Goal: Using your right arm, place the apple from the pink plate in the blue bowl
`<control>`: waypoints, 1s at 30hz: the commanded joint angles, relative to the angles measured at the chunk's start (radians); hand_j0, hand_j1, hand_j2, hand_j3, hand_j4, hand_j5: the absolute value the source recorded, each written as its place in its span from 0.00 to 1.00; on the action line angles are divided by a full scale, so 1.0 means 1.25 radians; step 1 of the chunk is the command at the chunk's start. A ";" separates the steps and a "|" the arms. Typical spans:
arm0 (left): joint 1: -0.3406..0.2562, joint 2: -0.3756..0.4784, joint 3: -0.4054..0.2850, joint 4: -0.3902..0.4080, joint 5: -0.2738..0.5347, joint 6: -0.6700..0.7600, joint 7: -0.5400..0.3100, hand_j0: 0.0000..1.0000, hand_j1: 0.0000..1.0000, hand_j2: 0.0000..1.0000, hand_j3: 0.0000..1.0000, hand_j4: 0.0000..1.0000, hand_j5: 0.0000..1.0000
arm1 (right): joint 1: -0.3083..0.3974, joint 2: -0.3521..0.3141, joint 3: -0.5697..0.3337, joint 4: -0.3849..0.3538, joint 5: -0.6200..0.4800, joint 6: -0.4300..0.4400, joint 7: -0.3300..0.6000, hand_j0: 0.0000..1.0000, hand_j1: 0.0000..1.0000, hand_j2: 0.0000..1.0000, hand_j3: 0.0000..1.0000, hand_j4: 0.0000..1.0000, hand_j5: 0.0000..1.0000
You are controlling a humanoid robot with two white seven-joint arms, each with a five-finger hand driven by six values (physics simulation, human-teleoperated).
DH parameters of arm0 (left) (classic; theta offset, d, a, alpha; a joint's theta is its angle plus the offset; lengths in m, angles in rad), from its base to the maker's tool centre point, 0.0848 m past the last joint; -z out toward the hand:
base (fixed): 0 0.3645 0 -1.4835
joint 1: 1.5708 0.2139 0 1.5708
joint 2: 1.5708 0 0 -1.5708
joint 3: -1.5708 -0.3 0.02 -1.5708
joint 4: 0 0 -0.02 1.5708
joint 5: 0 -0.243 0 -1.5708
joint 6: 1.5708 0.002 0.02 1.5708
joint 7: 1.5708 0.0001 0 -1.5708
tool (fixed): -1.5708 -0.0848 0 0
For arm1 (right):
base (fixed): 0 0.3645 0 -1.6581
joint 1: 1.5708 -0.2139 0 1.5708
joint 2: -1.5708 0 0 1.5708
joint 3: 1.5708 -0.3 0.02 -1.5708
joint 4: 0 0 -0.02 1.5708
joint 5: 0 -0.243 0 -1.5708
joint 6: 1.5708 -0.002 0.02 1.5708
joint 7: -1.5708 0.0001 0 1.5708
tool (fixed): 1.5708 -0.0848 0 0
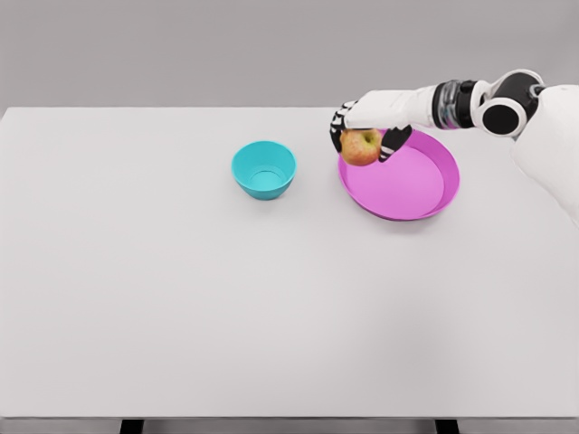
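Note:
A red-yellow apple (361, 147) hangs over the left rim of the pink plate (418, 186), lifted clear of it. My right hand (365, 136) is shut on the apple from above, dark fingers curled around both sides. The white right arm reaches in from the upper right. A blue-teal bowl (264, 168) stands hollow-side up on the white table, a short way to the left of the apple and the plate. Nothing lies inside the bowl. The left arm does not show.
The white table (181, 298) spreads wide in front of the bowl and plate. Its far edge runs just behind the hand, and its near edge lies at the bottom of the view.

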State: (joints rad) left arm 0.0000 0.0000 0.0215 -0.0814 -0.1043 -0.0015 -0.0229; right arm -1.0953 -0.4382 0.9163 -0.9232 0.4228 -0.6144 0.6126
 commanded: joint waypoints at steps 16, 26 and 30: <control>0.000 0.000 0.000 0.000 0.000 0.000 0.000 1.00 1.00 1.00 1.00 1.00 1.00 | -0.021 0.148 -0.002 -0.001 0.058 0.003 -0.001 0.22 0.22 0.22 0.22 0.22 0.22; 0.000 0.000 0.000 0.000 0.000 0.000 0.000 1.00 1.00 1.00 1.00 1.00 1.00 | -0.029 0.223 0.002 0.012 0.116 0.006 -0.001 0.23 0.23 0.23 0.23 0.23 0.23; 0.000 0.000 0.000 0.000 0.000 0.000 0.000 1.00 1.00 1.00 1.00 1.00 1.00 | -0.029 0.224 0.002 0.017 0.120 0.017 -0.001 0.25 0.25 0.25 0.25 0.25 0.25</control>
State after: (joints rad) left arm 0.0000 0.0000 0.0215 -0.0813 -0.1043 -0.0015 -0.0229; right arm -1.1321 -0.1629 0.9208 -0.9048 0.5709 -0.6013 0.6127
